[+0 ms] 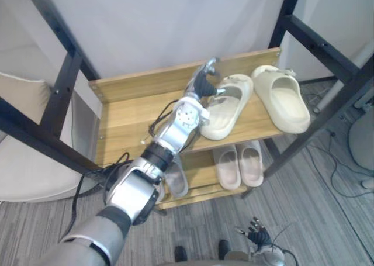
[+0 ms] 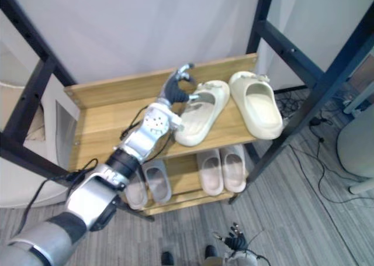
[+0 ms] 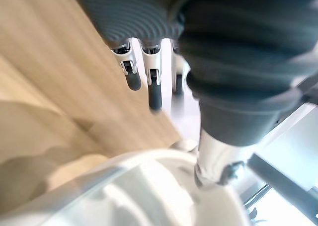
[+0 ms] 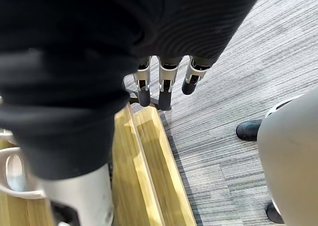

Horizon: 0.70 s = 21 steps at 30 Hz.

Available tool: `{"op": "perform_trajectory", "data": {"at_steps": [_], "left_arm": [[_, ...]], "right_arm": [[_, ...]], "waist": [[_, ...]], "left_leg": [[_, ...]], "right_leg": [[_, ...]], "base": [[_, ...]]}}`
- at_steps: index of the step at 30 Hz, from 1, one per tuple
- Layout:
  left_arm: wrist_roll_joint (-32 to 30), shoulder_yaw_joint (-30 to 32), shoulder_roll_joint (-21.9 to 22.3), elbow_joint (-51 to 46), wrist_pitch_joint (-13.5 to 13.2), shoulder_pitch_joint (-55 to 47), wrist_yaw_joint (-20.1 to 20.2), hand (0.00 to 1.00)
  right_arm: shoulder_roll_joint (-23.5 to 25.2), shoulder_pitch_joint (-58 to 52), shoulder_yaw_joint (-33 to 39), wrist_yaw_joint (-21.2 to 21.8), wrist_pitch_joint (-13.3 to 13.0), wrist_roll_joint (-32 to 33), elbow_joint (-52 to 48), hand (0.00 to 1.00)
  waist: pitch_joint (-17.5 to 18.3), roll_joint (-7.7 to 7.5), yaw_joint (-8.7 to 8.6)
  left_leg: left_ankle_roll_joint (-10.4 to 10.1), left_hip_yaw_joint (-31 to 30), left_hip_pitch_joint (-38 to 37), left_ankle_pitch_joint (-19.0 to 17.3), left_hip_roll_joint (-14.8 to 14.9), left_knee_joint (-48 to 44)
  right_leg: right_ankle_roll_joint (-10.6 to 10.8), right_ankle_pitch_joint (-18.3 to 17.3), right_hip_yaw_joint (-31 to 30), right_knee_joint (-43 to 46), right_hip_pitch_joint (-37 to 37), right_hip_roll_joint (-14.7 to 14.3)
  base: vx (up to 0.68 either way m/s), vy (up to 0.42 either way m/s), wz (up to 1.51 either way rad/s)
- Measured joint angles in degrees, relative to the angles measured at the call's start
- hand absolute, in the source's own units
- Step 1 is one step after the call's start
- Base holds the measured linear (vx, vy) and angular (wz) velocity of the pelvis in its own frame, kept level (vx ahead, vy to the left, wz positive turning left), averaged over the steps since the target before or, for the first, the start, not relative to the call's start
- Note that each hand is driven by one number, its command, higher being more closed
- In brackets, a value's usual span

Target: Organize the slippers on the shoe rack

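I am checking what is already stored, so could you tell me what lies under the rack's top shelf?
On the lower shelf lie a pinkish slipper pair and a grey pair. The top shelf hides their far ends; the left arm covers part of the grey pair.

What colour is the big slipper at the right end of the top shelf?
The slipper is plain cream, clearest in the right eye view.

Black metal frame beams (image 1: 318, 42) are crossing in front of a white wall (image 1: 152, 20). Grey striped carpet (image 1: 315, 201) is covering the floor, and a pale cushion (image 1: 29, 172) is sitting at the left.
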<state>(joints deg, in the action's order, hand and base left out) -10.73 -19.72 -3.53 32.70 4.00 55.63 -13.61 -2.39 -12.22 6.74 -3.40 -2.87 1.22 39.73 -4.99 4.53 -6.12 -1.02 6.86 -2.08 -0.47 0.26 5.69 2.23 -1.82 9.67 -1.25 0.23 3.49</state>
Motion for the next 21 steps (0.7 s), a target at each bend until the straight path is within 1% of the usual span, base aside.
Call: {"op": "perform_trajectory", "data": {"at_steps": [5, 7, 8, 9, 10, 11, 12, 13, 14, 16, 19, 21], "left_arm": [[4.25, 1.46, -0.79, -5.28, -1.45, -1.87, -0.15, 0.00], [7.21, 3.20, -2.30, -10.81, -2.68, -6.12, -0.37, 0.00], [7.46, 3.29, -2.43, -11.21, -2.73, -6.53, -0.41, 0.00], [8.13, 4.08, -3.04, -12.72, -3.45, -9.09, -0.77, 0.00], [9.30, 4.86, -3.68, -14.60, -3.62, -12.19, -0.85, 0.00], [9.50, 4.96, -3.83, -15.02, -3.62, -12.83, -0.85, 0.00], [11.18, 5.26, -4.56, -17.71, -3.66, -17.37, -0.77, 0.00], [12.20, 5.25, -4.59, -19.05, -3.71, -19.63, -0.69, 0.00], [12.38, 5.25, -4.57, -19.46, -3.72, -20.30, -0.67, 0.00], [15.62, 5.12, -4.49, -21.83, -4.01, -26.02, 0.30, 0.00], [18.54, 5.11, -4.49, -23.67, -4.70, -29.57, 0.33, 0.00], [21.53, 4.88, -4.51, -24.35, -5.18, -33.30, 0.82, 0.00]], "right_arm": [[-0.02, 0.34, -0.18, -0.02, -0.03, 0.00, 0.96, 0.00], [-0.32, 1.12, -0.21, -0.02, 0.02, 0.00, 2.33, 0.00], [-0.35, 1.12, -0.21, -0.02, 0.02, 0.00, 2.36, 0.00], [-0.46, 1.27, -0.22, -0.04, 0.08, -0.01, 2.58, 0.00], [-0.50, 1.53, -0.23, -0.06, 0.12, -0.02, 3.01, 0.00], [-0.50, 1.58, -0.22, -0.07, 0.13, -0.02, 3.11, 0.00], [-0.72, 2.30, -0.29, -0.10, 0.18, -0.02, 3.99, 0.00], [-0.85, 2.37, -0.44, -0.11, 0.37, -0.02, 4.08, 0.00], [-0.87, 2.37, -0.49, -0.11, 0.41, -0.02, 4.09, 0.00], [-0.95, 2.51, -1.20, -0.30, 0.64, -0.13, 4.59, 0.00], [-1.15, 2.73, -1.70, -0.42, 0.64, -0.13, 5.41, 0.00], [-1.28, 3.22, -2.72, -0.57, 0.75, -0.13, 6.29, 0.00]], "waist": [[0.03, 0.17, 0.15], [0.06, 0.52, 0.36], [0.07, 0.55, 0.42], [0.06, 0.68, 0.48], [0.06, 0.69, 0.49], [0.06, 0.69, 0.49], [0.06, 0.68, 0.52], [0.05, 0.67, 0.71], [0.05, 0.66, 0.76], [-0.25, 0.17, 1.24], [-0.50, -0.22, 2.02], [-0.83, -1.05, 2.65]], "left_leg": [[0.00, -1.96, -0.03, 0.00, -0.21, -0.84], [-0.01, -2.73, -0.07, 0.01, -0.13, -0.90], [-0.01, -2.73, -0.08, 0.01, -0.13, -0.91], [-0.03, -2.75, -0.21, 0.02, -0.12, -0.88], [-0.04, -2.76, -0.24, 0.03, -0.06, -0.87], [-0.04, -2.76, -0.25, 0.03, -0.05, -0.87], [-0.07, -2.82, -0.31, 0.04, -0.03, -0.85], [-0.07, -2.84, -0.41, 0.05, -0.04, -0.84], [-0.07, -2.86, -0.47, 0.05, -0.04, -0.82], [-0.09, -3.43, -1.77, 0.04, -0.06, -0.47], [-0.30, -3.55, -2.07, 0.18, 0.06, -0.01], [-0.34, -3.60, -1.96, 0.30, 0.19, 0.12]], "right_leg": [[-0.14, -0.55, 1.86, 0.00, 1.34, 0.28], [-0.21, -0.65, 2.46, -0.07, 1.71, 0.23], [-0.22, -0.65, 2.46, -0.07, 1.72, 0.23], [-0.24, -0.64, 2.62, -0.07, 1.89, -0.08], [-0.28, -0.61, 2.65, -0.07, 1.92, -0.14], [-0.29, -0.61, 2.65, -0.07, 1.92, -0.15], [-0.31, -0.58, 2.83, -0.09, 2.01, -0.18], [-0.31, -0.58, 3.03, -0.16, 2.16, -0.17], [-0.32, -0.57, 3.09, -0.19, 2.25, -0.16], [-0.33, -0.53, 4.03, -1.06, 4.11, -0.18], [-0.33, -0.53, 4.25, -1.31, 4.43, -0.31], [-0.44, -0.42, 4.49, -1.77, 4.59, -0.48]], "base": [[-0.01, -0.010, 0.20], [-0.03, -0.014, 0.15], [-0.03, -0.016, 0.06], [0.00, 0.000, 0.00], [0.00, 0.000, 0.00], [-0.03, -0.010, 0.01], [0.00, 0.000, 0.00], [0.00, 0.000, 0.00], [0.00, -0.001, 0.07], [-0.01, -0.007, 0.14], [-0.02, -0.008, 0.06], [-0.02, -0.010, 0.05]]}}
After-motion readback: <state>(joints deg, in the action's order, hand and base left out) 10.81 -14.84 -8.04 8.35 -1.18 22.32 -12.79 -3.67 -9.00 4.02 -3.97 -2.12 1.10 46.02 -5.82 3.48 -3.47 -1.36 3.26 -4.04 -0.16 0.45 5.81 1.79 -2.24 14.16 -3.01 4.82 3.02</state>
